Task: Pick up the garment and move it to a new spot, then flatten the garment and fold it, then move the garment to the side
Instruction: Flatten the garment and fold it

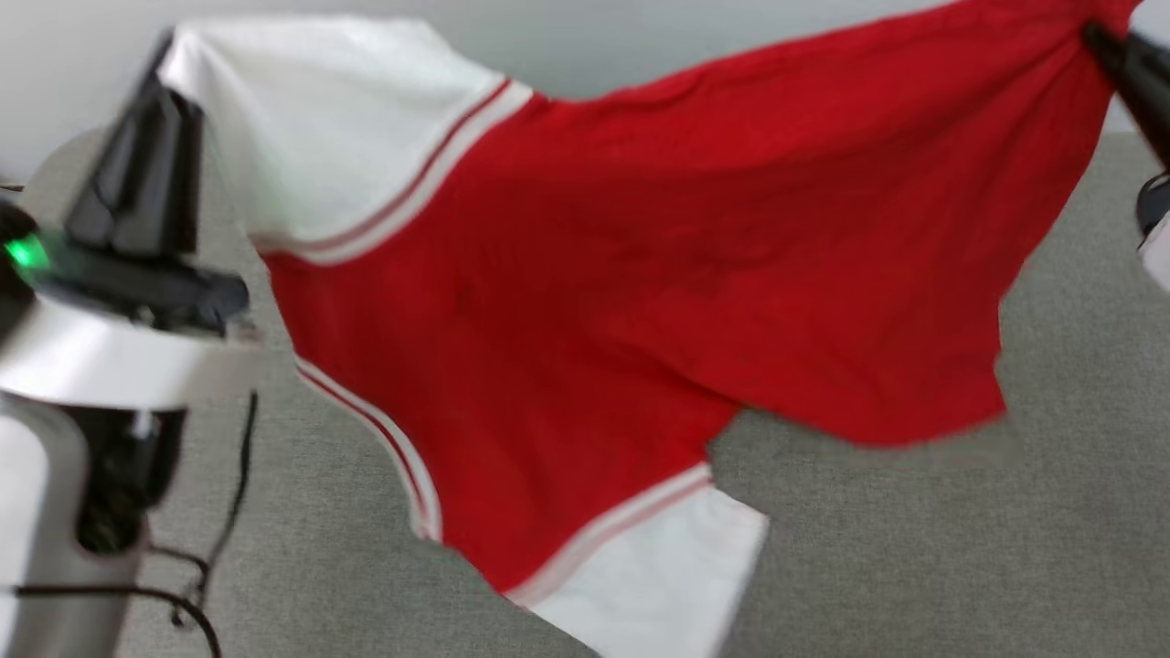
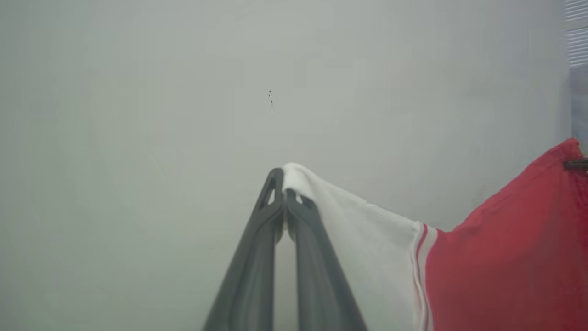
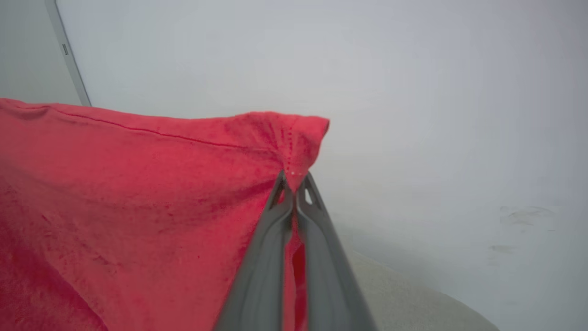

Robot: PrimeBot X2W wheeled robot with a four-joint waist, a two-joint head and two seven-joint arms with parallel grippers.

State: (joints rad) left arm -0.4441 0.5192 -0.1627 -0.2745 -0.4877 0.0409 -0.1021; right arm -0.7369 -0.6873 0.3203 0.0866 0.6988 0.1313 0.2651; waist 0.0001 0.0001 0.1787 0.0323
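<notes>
The garment (image 1: 622,274), a red shirt with white sleeves and striped trim, hangs stretched in the air between both arms, plain red side toward me. My left gripper (image 1: 169,55) is shut on the edge of one white sleeve (image 2: 349,220); in the left wrist view its fingertips (image 2: 282,179) pinch the white cloth. My right gripper (image 1: 1097,37) is shut on a red hem corner (image 3: 298,138) at the upper right, the fingertips (image 3: 294,181) clamped on the fabric. The other white sleeve (image 1: 658,567) dangles low over the grey surface.
A grey textured surface (image 1: 914,548) lies below the hanging shirt. A pale wall (image 2: 183,115) stands behind. My left arm's pale forearm (image 1: 82,366) and a black cable (image 1: 219,548) sit at the lower left.
</notes>
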